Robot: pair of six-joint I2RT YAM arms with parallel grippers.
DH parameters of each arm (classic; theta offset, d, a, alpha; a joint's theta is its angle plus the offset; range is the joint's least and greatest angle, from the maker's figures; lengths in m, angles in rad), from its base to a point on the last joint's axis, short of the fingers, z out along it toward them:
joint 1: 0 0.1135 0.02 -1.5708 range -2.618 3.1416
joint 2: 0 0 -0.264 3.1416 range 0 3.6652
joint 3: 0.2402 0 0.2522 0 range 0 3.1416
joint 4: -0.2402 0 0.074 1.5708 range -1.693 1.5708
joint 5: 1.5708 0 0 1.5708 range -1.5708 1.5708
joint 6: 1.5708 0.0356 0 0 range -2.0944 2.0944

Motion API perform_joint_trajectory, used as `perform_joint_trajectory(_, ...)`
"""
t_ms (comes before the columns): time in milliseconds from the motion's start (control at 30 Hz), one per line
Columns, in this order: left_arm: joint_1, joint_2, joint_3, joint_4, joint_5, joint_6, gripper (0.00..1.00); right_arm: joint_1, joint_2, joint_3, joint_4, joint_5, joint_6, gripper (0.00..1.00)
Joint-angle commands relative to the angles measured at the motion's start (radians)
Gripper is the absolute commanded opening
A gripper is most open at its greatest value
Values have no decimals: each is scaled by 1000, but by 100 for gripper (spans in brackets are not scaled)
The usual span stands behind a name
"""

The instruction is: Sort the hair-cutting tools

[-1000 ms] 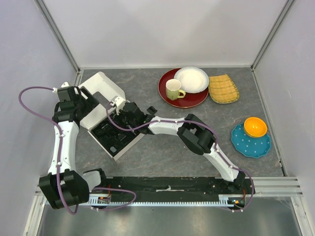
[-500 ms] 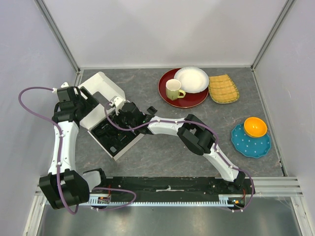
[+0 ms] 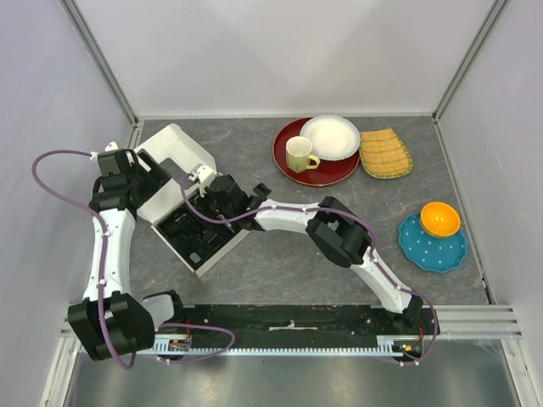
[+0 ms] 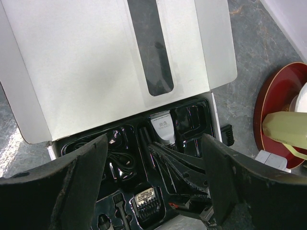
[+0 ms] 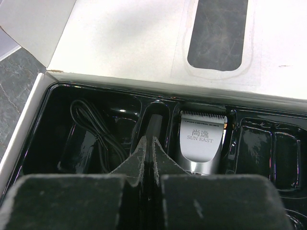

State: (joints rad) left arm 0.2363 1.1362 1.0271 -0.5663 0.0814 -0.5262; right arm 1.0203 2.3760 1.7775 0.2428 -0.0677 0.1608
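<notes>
The white box (image 3: 170, 142) lies open, with its black tray (image 3: 222, 246) on the near side. In the tray lie the silver-headed clipper (image 5: 201, 139), also seen in the left wrist view (image 4: 163, 128), the coiled black cord (image 5: 91, 129) and a comb guard (image 4: 146, 203). My right gripper (image 5: 148, 143) is down in the tray beside the clipper. It is shut on the thin black comb (image 5: 156, 122), which lies in a narrow slot. My left gripper (image 4: 153, 184) is open and empty, held above the box. Another comb guard (image 3: 260, 190) lies on the table right of the box.
A yellow mug (image 3: 299, 154) and a white bowl (image 3: 331, 136) sit on a red plate (image 3: 288, 172) at the back. A bamboo mat (image 3: 384, 153) lies to their right. An orange bowl (image 3: 440, 219) sits on a blue plate (image 3: 433, 248) at the right.
My right gripper has stayed in place over the tray. The left arm has not moved.
</notes>
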Motion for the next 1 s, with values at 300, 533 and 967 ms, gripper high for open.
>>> perform_joint_trajectory(300, 9, 7, -1, 43, 17, -17, 85, 4, 6, -23, -65, -38, 3, 0)
perform_joint_trajectory(533, 11, 5, 1, 45, 18, -15, 85, 4, -15, -84, -34, -43, 23, 0)
perform_joint_trajectory(967, 14, 7, -1, 43, 21, -17, 85, 6, -67, 0, -148, 61, 55, 11)
